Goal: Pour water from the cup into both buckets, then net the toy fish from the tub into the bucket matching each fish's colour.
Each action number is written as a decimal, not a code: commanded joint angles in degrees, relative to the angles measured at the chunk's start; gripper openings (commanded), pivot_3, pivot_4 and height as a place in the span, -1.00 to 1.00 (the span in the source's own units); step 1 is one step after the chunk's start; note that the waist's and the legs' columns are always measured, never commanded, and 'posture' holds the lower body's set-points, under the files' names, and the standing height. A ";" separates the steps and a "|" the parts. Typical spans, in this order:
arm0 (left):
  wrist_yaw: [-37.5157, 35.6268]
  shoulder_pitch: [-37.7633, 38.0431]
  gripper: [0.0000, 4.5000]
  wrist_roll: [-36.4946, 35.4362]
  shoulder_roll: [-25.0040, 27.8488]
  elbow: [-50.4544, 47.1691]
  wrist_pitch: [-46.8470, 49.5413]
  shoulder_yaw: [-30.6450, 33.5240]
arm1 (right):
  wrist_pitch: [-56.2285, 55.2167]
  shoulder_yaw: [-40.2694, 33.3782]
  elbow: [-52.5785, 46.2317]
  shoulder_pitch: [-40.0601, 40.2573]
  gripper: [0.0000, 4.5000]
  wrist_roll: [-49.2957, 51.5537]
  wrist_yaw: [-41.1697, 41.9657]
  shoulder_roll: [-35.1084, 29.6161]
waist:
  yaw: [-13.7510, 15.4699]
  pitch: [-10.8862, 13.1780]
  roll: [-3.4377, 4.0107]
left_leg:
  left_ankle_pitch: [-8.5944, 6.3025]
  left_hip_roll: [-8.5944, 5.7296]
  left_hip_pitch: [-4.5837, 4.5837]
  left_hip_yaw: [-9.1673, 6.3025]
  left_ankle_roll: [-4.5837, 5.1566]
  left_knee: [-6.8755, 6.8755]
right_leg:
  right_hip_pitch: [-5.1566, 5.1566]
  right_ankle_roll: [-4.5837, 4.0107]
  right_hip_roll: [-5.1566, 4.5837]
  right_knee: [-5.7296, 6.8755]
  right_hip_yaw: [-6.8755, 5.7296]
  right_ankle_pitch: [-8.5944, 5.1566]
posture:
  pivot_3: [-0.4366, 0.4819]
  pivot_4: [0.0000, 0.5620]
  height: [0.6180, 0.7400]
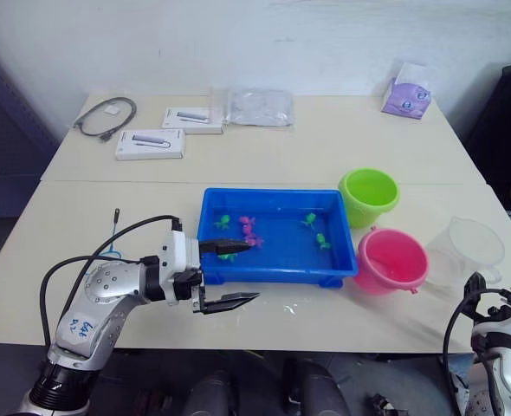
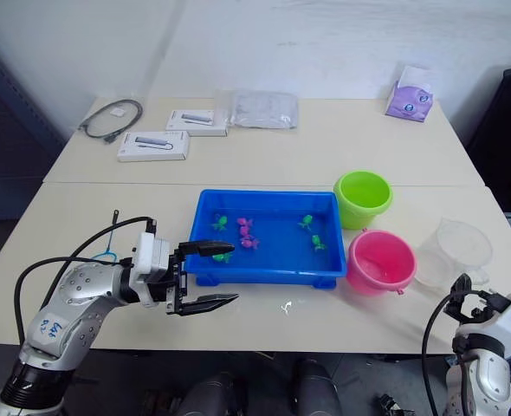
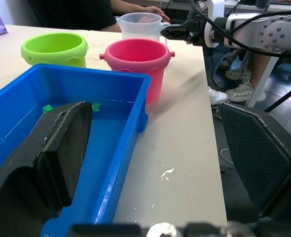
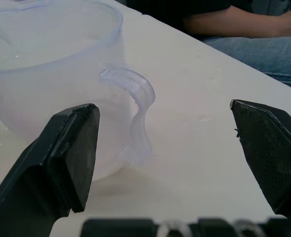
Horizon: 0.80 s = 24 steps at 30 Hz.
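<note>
The blue tub (image 1: 277,247) sits in the middle of the near table (image 1: 82,217), holding shallow water and a scatter of toy fish: magenta-pink ones (image 1: 249,229) cluster left of centre, and green ones (image 1: 322,241) lie toward the right, with another green fish (image 1: 223,222) near the left wall. Just right of the tub's far right corner stands the lime green bucket (image 1: 369,196), and nearer, beside the tub's near right corner, stands the pink bucket (image 1: 391,260); the two buckets are close together. The clear cup (image 1: 465,250) stands upright to the right of the pink bucket, near the table's right edge. The left gripper (image 1: 229,273) hangs at the tub's near left corner with its fingers spread wide and empty, one finger over the tub's rim and water, the other outside over the tabletop. The right gripper (image 4: 165,163) is at the near right of the table just short of the cup, its jaws wide apart and holding nothing, with the cup's handle (image 4: 135,113) facing it between the fingers. A thin dark stick (image 1: 115,227) lies on the table left of the left arm. On the far table lie a coiled cable (image 1: 106,117), two white boxes (image 1: 150,144), a clear plastic bag (image 1: 259,107) and a purple tissue pack (image 1: 406,94). A person's arm (image 4: 229,24) rests beyond the table's right side.
</note>
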 commanded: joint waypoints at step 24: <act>0.93 -1.72 1.00 0.74 0.20 -2.42 -0.92 1.11 | 7.00 -7.33 12.18 -13.09 0.63 7.53 -2.73 -5.86 | -0.01 0.01 0.05 | 0.02 0.00 0.01 0.04 0.03 -0.01 | 0.01 -0.02 -0.03 0.01 0.00 -0.01 | -0.05 -0.47 1.00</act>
